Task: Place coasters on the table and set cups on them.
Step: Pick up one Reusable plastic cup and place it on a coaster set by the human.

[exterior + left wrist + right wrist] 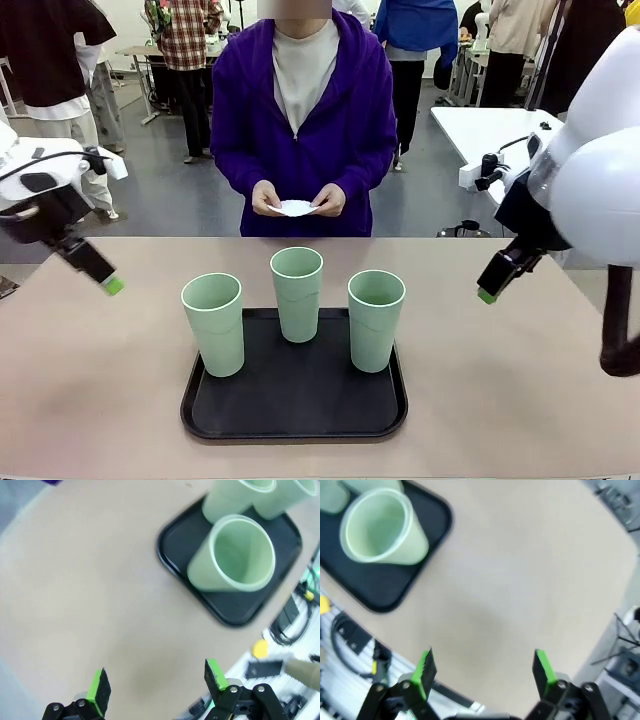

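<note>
Front view: bright, even, diffuse light from overhead, no hard shadows. The cups (297,292) throw only short, soft shadows onto the black tray (300,418), which has a faint sheen along its near rim. The table (90,400) is evenly lit, with no glare. Focus is crisp across the table. The white arm shell (600,190) at the right edge is close, very bright and slightly soft.

Left wrist view: soft throughout. Cup rims are smeared and the clutter past the table's edge is blurred. The wide angle bends the tray's edges.

Right wrist view: the same softness. The right gripper (484,655) is blurred, and the table's edge curves.
</note>
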You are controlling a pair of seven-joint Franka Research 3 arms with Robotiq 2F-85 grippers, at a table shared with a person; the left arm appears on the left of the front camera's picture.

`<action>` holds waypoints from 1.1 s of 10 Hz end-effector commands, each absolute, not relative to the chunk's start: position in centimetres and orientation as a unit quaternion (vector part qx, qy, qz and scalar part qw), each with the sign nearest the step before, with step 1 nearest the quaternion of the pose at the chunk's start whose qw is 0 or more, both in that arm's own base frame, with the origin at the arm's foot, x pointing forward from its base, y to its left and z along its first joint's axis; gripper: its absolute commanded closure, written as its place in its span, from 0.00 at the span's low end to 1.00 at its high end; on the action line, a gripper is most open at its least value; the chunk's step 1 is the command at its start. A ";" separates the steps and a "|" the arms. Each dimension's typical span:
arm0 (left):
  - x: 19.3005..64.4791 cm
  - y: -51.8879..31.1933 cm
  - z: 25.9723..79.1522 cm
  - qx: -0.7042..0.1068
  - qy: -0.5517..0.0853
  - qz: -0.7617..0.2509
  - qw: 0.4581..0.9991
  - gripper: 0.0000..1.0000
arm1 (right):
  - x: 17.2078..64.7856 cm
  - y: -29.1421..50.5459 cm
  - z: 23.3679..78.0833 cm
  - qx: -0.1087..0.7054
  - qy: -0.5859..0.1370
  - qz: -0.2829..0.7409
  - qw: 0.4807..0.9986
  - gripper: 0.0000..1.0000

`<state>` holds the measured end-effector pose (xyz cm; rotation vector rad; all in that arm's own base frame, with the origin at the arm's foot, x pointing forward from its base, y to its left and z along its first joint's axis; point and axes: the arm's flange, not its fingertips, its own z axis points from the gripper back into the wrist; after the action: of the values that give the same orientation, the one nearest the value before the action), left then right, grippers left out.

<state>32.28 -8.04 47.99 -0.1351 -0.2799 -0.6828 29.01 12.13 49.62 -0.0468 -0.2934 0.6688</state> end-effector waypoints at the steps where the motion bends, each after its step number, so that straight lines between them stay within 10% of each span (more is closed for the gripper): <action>1: 25.9 -7.0 45.3 -0.071 -0.118 -0.347 0.928 0.00 | 21.9 11.1 45.4 -0.009 -0.145 0.321 0.936 0.00; 6: 29.9 -8.1 49.5 -0.065 -0.120 -0.338 0.931 0.00 | 26.0 12.7 51.3 -0.022 -0.140 0.337 0.931 0.00; 8: 31.3 -4.9 50.1 -0.287 -0.134 -0.366 0.875 0.00 | 28.4 8.3 49.5 0.289 -0.116 0.271 0.911 0.00; 11: 33.4 -0.1 49.3 -0.561 -0.119 -0.367 0.733 0.00 | 30.7 2.1 45.9 0.534 -0.068 0.157 0.828 0.00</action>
<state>31.47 -1.30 49.95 -0.8635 -0.3863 -0.8074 30.39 3.25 48.13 0.7269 -0.2432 0.5263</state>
